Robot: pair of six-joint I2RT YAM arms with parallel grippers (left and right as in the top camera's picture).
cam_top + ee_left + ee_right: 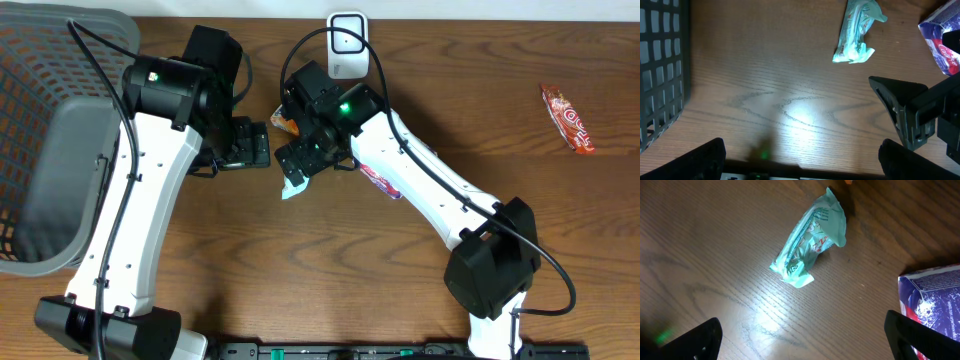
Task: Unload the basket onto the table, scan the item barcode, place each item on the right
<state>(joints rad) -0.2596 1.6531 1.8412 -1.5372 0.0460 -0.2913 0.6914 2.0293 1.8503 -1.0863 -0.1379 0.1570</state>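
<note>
Two arms lean in over the wooden counter (300,280).

Overhead: the left pincer (247,146) and right pincer (300,160) are close together at centre. Both are spread wide and hold nothing. A mint-green packet (292,189) lies on the counter just below the right pincer, partly hidden by it. A white scanner (346,45) stands at the far edge, behind the right arm. An orange wrapper (285,122) peeks out beside the right wrist. A printed pouch (380,180) lies under that arm. The grey basket (40,70) is at far left, and a red snack bar (567,118) lies well apart at far right.

Left wrist: own fingertips (700,160) sit at the lower corners, wide apart, with bare wood between them. The mint-green packet lies crumpled ahead, untouched. The printed pouch is at the right edge and the basket wall at the left. A dark finger of the right pincer reaches in from the right.

Right wrist: fingertips (690,342) are wide at the lower corners. The packet lies on the wood ahead, clear of both. The printed pouch is at lower right.
</note>
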